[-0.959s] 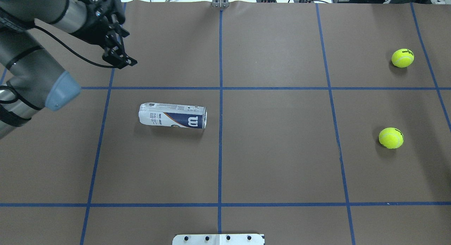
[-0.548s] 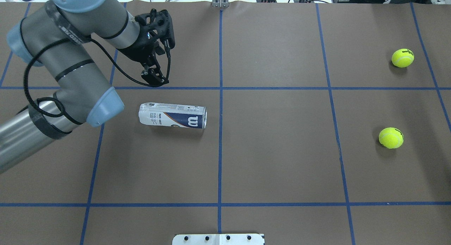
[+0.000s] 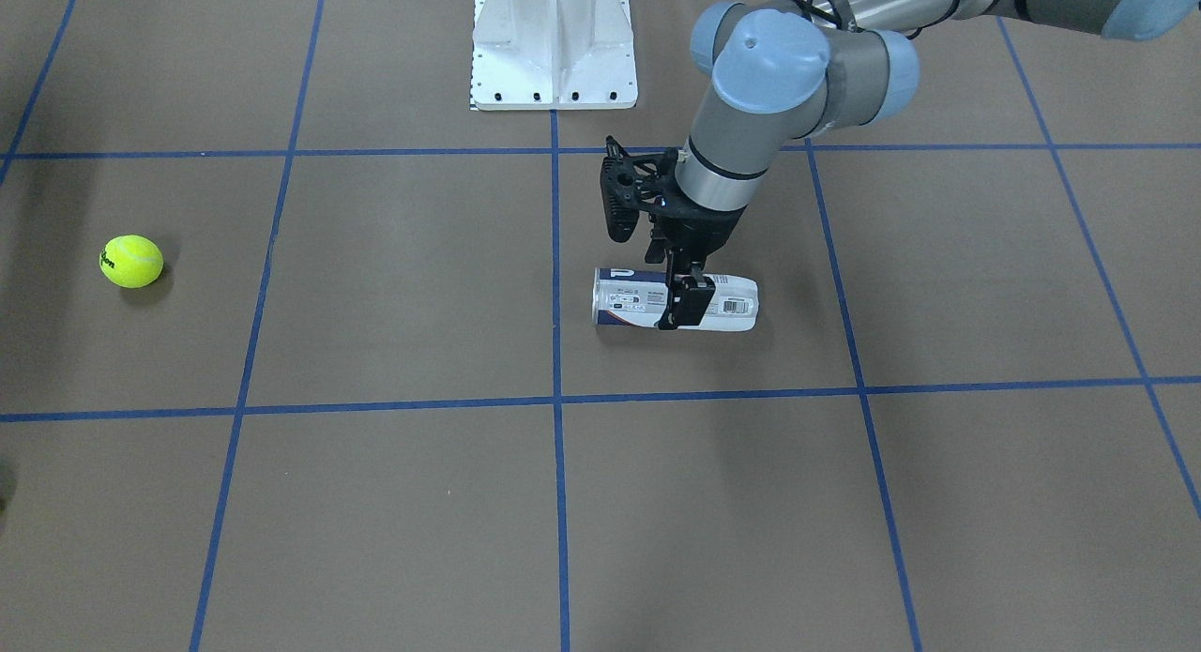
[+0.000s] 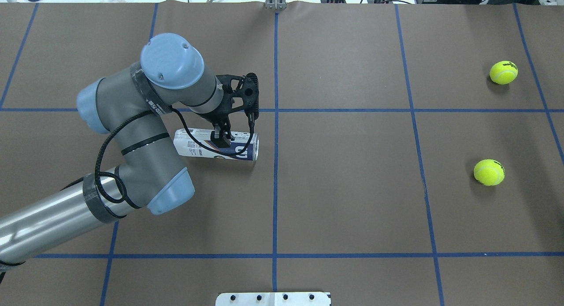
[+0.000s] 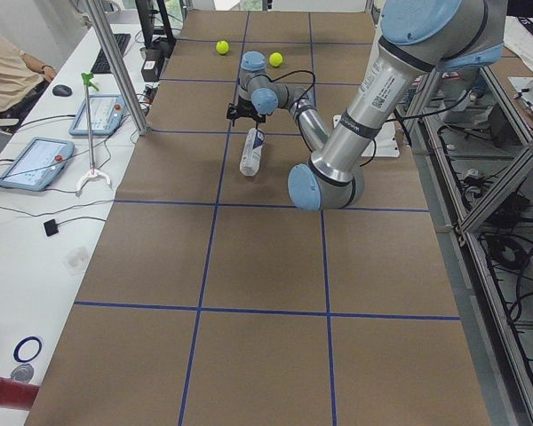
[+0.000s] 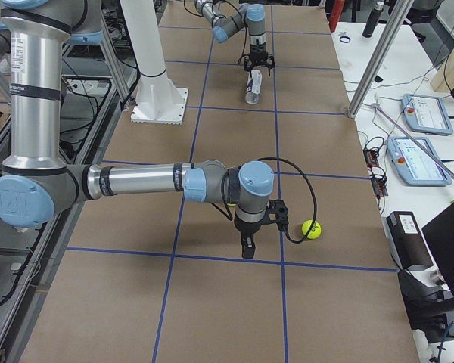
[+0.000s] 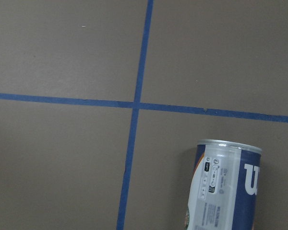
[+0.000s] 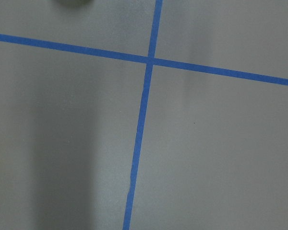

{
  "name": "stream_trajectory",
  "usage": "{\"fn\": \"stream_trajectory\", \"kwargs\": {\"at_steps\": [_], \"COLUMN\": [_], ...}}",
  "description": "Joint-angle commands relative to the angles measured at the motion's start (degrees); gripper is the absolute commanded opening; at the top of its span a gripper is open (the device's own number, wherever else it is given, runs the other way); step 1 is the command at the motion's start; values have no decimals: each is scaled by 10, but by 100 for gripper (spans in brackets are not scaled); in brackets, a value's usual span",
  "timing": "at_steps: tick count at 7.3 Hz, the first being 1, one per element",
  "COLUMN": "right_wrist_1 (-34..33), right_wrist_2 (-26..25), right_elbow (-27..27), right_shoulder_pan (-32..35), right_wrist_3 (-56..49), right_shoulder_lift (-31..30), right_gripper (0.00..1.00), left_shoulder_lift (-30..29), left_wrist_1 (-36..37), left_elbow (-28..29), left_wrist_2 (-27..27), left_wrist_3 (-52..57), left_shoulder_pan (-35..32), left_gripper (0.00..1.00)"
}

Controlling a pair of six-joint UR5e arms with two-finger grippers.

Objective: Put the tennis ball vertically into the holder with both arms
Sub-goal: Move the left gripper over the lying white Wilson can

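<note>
The holder point(image 4: 194, 148) lies on its side left of the table's middle, its open end toward the centre line; it also shows in the front view point(image 3: 624, 300) and the left wrist view point(image 7: 225, 191). My left gripper point(image 4: 221, 141) point(image 3: 677, 310) points down over the holder's middle, fingers open and still well above it. Two tennis balls point(image 4: 503, 72) point(image 4: 489, 172) rest far to the right. My right gripper point(image 6: 242, 246) shows only in the right side view, hanging well above the table beside a tennis ball point(image 6: 311, 228); I cannot tell if it is open or shut.
The white pedestal base point(image 3: 554, 42) stands at the robot's edge of the table. Blue tape lines point(image 4: 275, 165) divide the brown table surface. Tablets point(image 5: 35, 160) and a person point(image 5: 4, 62) are at a side bench.
My left arm has swung in from the table's far left corner and brought its gripper down over the middle of the holder. The holder and both balls have stayed put.
</note>
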Motion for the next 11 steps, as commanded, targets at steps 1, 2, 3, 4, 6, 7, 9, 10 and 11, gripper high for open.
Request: {"fn": "stream_trajectory", "kwargs": {"at_steps": [1,2,3,4,6,7,9,10,11], "right_wrist_1": [0,0,0,0,0,0,0,0,0], "right_wrist_2": [0,0,0,0,0,0,0,0,0], "right_elbow": [0,0,0,1,0,-2,-3,-3,-3], "right_shoulder_pan": [0,0,1,0,0,0,0,0,0], "right_wrist_3": [0,0,0,0,-1,-1,-1,-1,-1], "right_shoulder_lift": [0,0,0,0,0,0,0,0,0], "right_gripper": [99,100,100,99,99,99,99,99,99], "left_shoulder_lift": [-22,-22,-24,-31,-77,-82,-79,-77,-76], "left_wrist_1": [47,47,47,45,40,38,40,40,39], "left_elbow": [3,5,17,32,83,100,104,106,114], "left_wrist_2": [49,59,60,60,59,59,58,58,58], "left_wrist_3": [6,5,1,0,-7,-20,-17,-16,-16], "left_shoulder_pan": [41,47,50,52,53,53,53,54,55], "left_gripper": [100,100,100,100,100,100,100,100,100]}}
